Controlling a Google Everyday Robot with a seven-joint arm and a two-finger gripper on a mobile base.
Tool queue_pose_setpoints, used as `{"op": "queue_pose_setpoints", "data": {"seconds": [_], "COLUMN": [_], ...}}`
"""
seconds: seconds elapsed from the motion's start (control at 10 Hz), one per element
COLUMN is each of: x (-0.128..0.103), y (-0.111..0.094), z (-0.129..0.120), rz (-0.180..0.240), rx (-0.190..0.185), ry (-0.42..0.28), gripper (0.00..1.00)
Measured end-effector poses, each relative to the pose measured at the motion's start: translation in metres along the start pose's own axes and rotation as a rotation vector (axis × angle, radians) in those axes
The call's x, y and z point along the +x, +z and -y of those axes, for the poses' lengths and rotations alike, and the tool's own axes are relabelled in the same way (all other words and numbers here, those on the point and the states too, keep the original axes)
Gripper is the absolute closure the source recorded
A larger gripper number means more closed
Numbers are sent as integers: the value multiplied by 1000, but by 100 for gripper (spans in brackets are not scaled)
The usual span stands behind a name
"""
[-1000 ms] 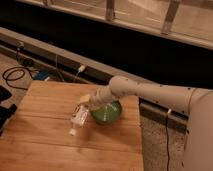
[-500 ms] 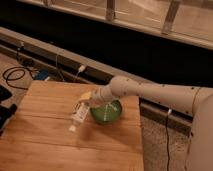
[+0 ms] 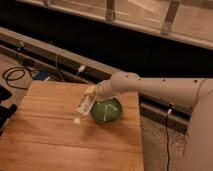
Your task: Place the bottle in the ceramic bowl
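The white bottle [image 3: 84, 105] hangs tilted from my gripper [image 3: 91, 94], its lower end pointing down-left over the wooden table [image 3: 55, 140]. It is just left of the green ceramic bowl [image 3: 107, 110] and close to its left rim. The gripper is shut on the bottle's upper end and sits above the bowl's left edge. My pale arm [image 3: 160, 89] reaches in from the right. The bowl stands near the table's right side, and its inside looks empty.
The table's right edge [image 3: 140, 135] is just to the right of the bowl, with gravel floor beyond. Black cables [image 3: 17, 75] and a blue item [image 3: 41, 75] lie on the floor at the left. A dark object [image 3: 4, 112] sits at the left edge. A raised ledge [image 3: 55, 52] runs behind the table.
The gripper has lifted the bottle and carried it up and to the right, closer to the bowl's left rim. The bowl has not moved.
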Motion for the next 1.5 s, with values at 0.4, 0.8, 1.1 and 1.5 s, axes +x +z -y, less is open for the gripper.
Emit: {"op": "queue_pose_setpoints", "data": {"seconds": [0.4,0.8,1.1,1.5], "x": [-62,-84,-4,-1], "y": [-12,-17,-4,-51], "z": [6,12,9,91], "rz": [179,242,36,106], "rx": [221,247,56,142], "ry": [118,268,-31,134], "gripper": [100,100,100,100]}}
